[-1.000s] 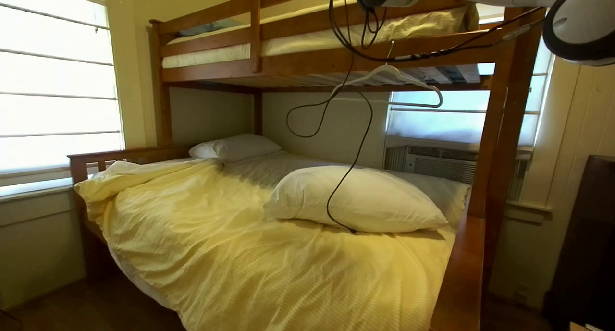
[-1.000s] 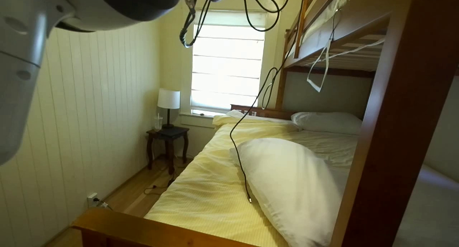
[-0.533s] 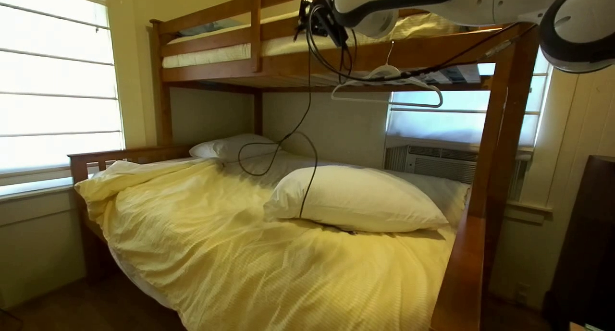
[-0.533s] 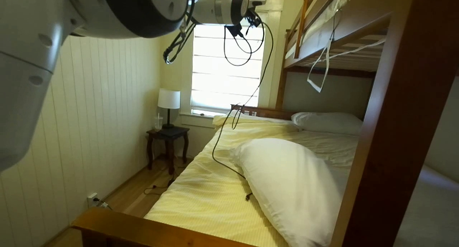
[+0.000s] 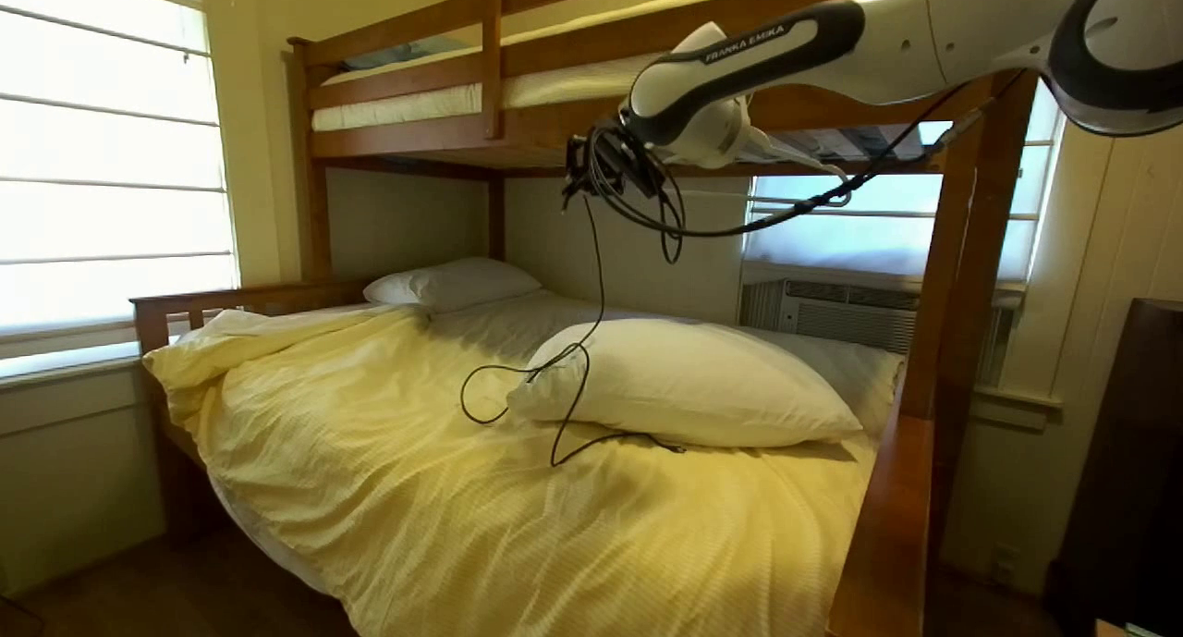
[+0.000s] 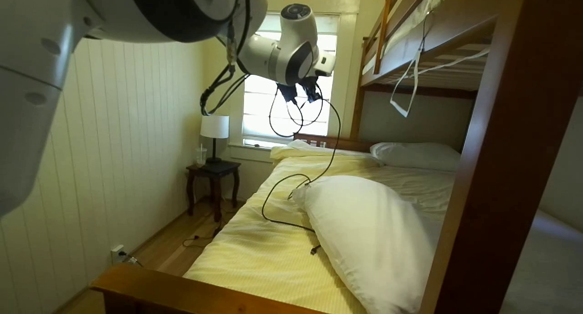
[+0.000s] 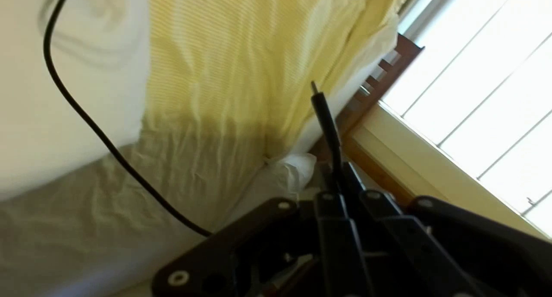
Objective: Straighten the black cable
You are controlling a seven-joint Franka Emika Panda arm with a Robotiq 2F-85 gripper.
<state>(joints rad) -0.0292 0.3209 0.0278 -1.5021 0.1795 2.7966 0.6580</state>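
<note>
We've lowered the gripper (image 7: 340,176), jaws pinching the cable (image 7: 111,147), to upper centre in both exterior views; its loops now slump mid-frame, unstraightened.

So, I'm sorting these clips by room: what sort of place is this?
A bedroom, probably in a home: it has a wooden bunk bed, pillows and a lamp on a small side table.

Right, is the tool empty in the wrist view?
No. The end of the black cable sticks out from the closed tool there.
</note>
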